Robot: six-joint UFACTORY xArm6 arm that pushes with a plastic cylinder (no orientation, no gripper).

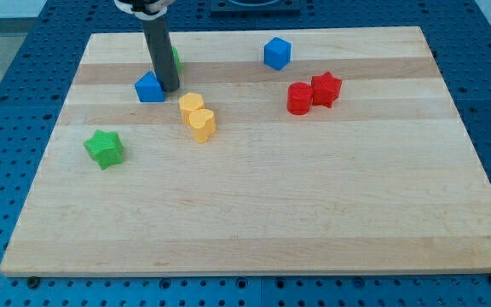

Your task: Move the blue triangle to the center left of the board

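Tool: a straight dark rod [159, 51] with no jaws to open or shut; it holds nothing.
Tip: the tip [169, 89] stands on the tabletop at the right edge of the blue triangle, touching it or just beside it; contact cannot be told for sure.
Blue triangle: the blue triangle [149, 88] lies in the upper left part of the tabletop, near the view's top, just left of the rod's lower end.
Tabletop: the pale wooden tabletop [254, 213] fills most of the view, on a blue perforated base [7, 85].
Hidden: a green block [176, 59] sits behind the rod, only a sliver showing at the rod's right side; its shape cannot be made out.
Cut off: the rod's upper end and its mount run out of the view's top.
Hard to make out: the yellow hexagon and yellow heart touch, or nearly so; the red cylinder and red star touch, or nearly so.
Blue count: two, the triangle and a blue cube [277, 53] near the view's top centre.
Red count: two, a red cylinder [299, 98] and a red star [326, 89] to its right.
Green count: two, the hidden one and a green star [104, 148] at the centre left.
Yellow count: two, a hexagon and a heart, right of and below the triangle.
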